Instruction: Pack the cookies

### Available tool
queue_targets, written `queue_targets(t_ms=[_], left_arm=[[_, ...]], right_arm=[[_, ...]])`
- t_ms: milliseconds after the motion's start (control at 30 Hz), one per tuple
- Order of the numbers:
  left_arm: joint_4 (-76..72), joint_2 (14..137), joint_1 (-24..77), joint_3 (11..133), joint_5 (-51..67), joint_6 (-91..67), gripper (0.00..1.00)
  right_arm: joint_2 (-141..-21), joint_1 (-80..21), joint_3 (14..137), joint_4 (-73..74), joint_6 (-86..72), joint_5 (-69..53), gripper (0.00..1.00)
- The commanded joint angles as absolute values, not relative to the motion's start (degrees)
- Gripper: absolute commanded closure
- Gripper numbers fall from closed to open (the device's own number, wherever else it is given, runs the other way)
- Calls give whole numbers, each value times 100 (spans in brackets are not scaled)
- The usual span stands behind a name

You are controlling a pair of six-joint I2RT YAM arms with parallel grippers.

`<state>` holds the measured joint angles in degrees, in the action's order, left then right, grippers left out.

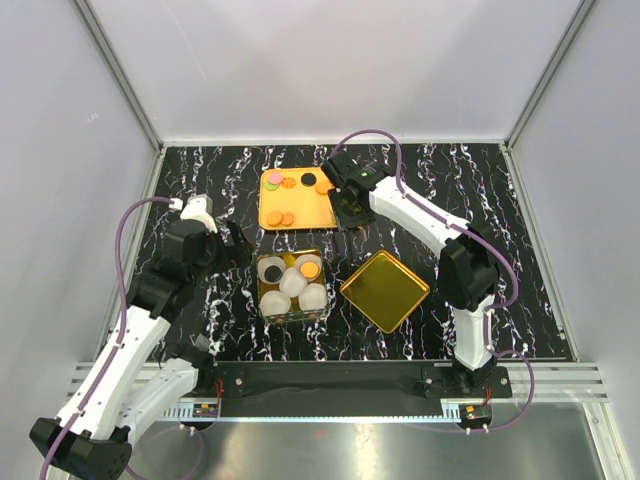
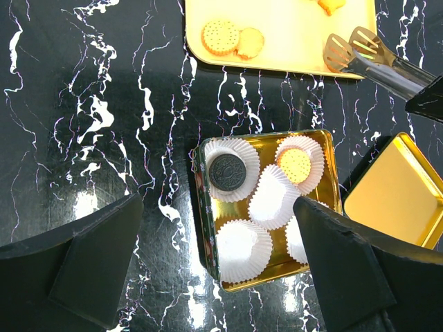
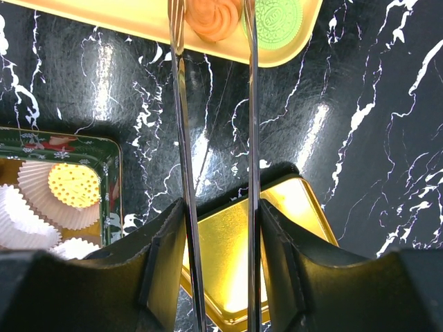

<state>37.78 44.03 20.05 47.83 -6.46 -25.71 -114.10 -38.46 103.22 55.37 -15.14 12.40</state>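
Cookies lie on a yellow tray (image 1: 300,212): pink, green, black and several orange ones. Four orange ones (image 2: 220,36) show in the left wrist view. The tin (image 1: 267,312) holds white paper cups; one cup has a black cookie (image 2: 228,171), another an orange cookie (image 2: 295,164). My right gripper (image 1: 350,205) is partly open around metal tongs (image 3: 181,138). The tong arms stand apart on either side of an orange flower-shaped cookie (image 3: 214,17) next to a green cookie (image 3: 275,17). My left gripper (image 2: 218,270) is open and empty, left of the tin's far-left corner.
The gold tin lid (image 1: 385,290) lies upside down right of the tin, and it also shows in the right wrist view (image 3: 228,256). The tongs' tips (image 2: 349,48) reach over the tray's edge. The black marble table (image 1: 480,200) is walled on three sides.
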Motion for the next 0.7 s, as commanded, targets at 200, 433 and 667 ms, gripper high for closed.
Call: queue_targets(t_ms=[200,433,667], left_arm=[[3577,4403,1969,4773,-545,-2522,1],[3577,4395,1969,4781,-562,-2522,1],[3568,4403,1969,4781,-562,-2514,1]], right_arm=[[-11461,-3762,10371,5449,-1389,1160,49],[-11610,-3744,10538,5493,-1354,949,51],[-11663,-3753,10705,5555,-1327,896,56]])
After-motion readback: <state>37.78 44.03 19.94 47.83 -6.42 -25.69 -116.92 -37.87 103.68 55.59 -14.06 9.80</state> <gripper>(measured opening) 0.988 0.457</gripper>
